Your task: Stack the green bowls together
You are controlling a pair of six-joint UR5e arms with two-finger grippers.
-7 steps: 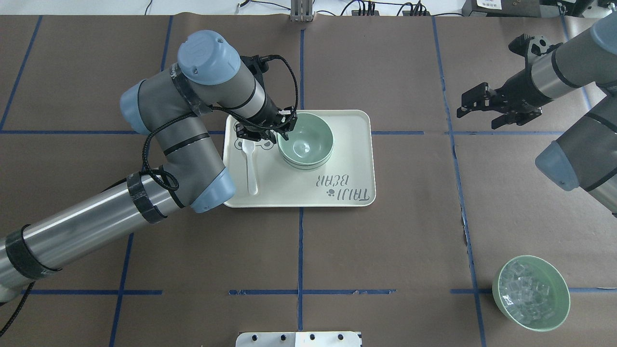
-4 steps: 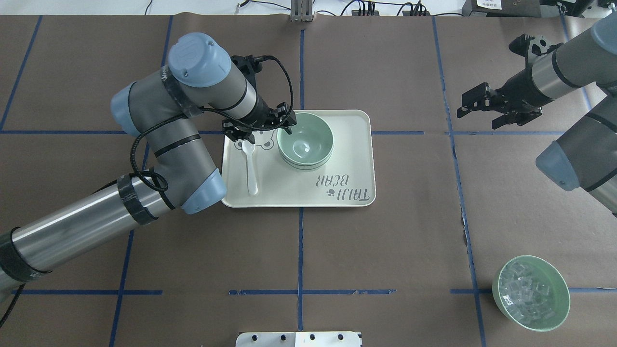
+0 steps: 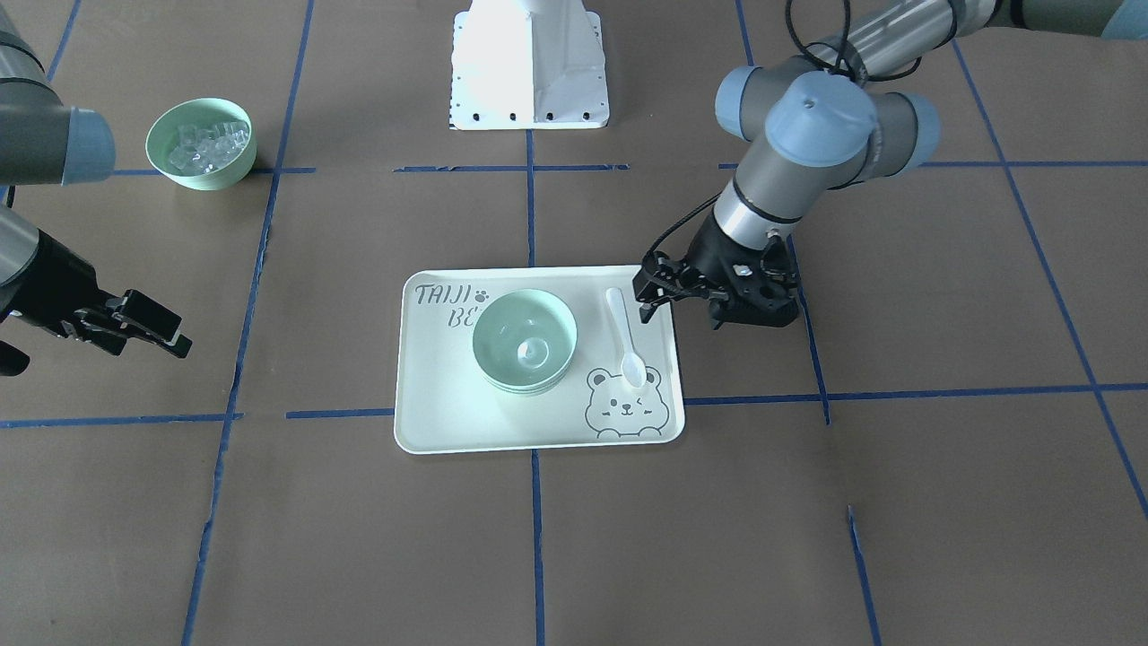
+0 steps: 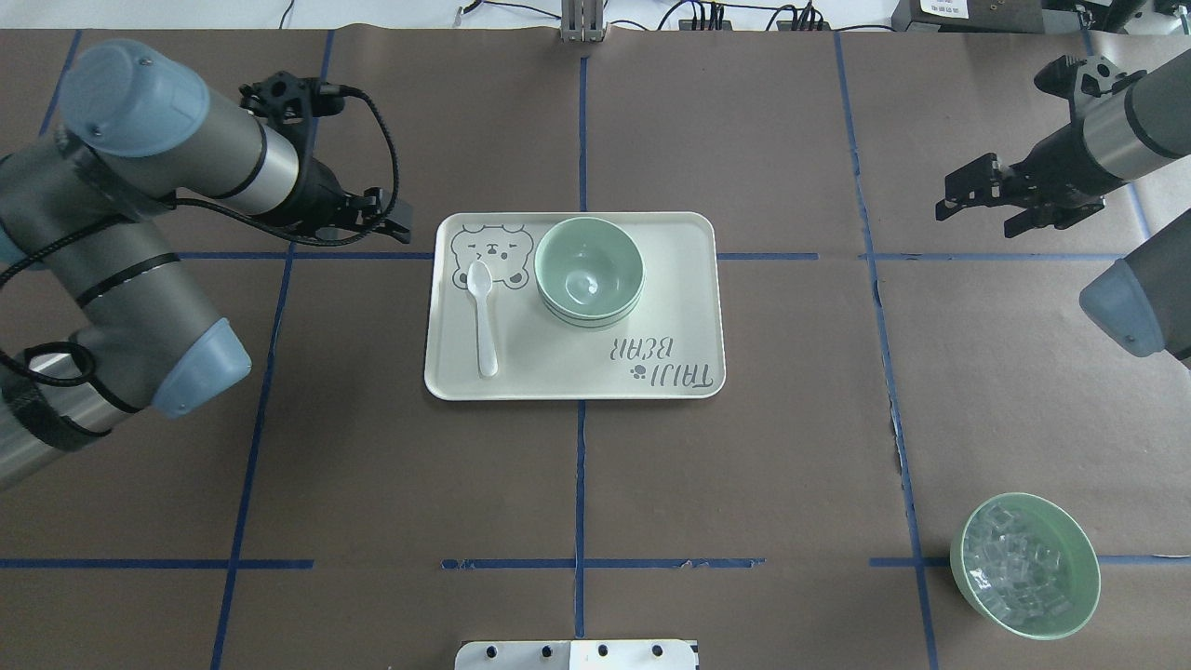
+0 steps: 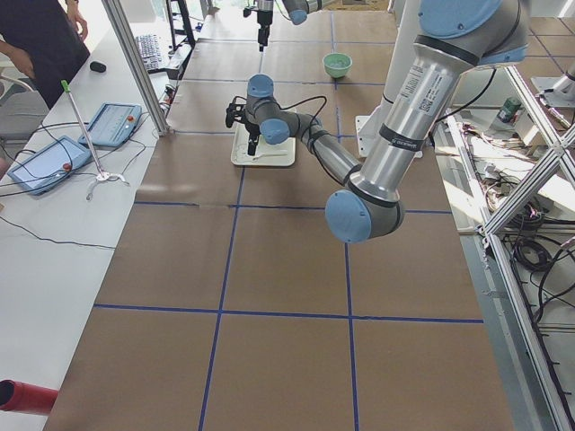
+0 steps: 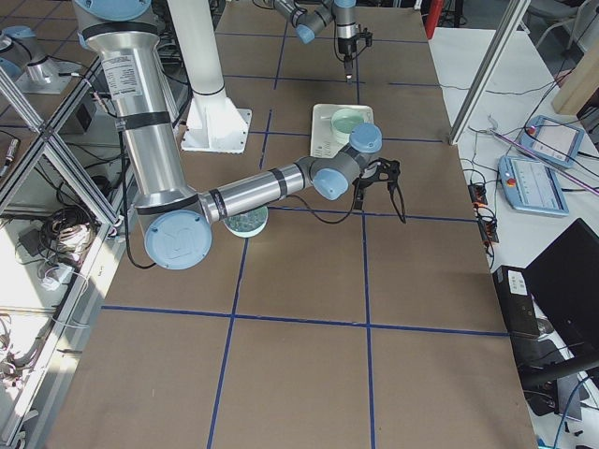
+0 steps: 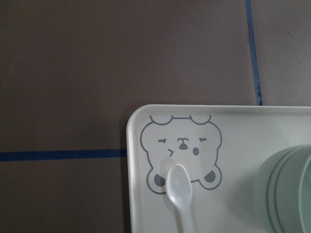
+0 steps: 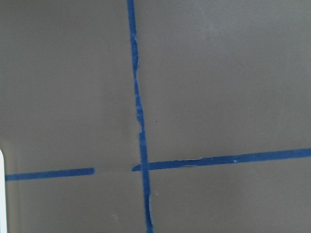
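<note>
A pale tray (image 4: 577, 383) printed with a bear face lay on the brown bench (image 4: 744, 465). A white spoon (image 4: 483, 321) rested on it, head end over the bear. Well apart, a green bowl of clear cubes (image 4: 958, 563) stood on a blue tape line (image 4: 372, 564).

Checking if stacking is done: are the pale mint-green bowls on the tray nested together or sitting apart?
Nested: the pale mint-green plastic bowls sit inside one another on the bear-print tray, layered rims showing.

green bowls (image 4: 589, 270) smooth glossy plastic; tray (image 4: 530, 365) under them smooth pale plastic, slight sheen; spoon (image 4: 484, 326) on tray white glossy plastic; table cover (image 4: 744, 484) around tray matt brown paper; tape lines (image 4: 580, 484) blue
</note>
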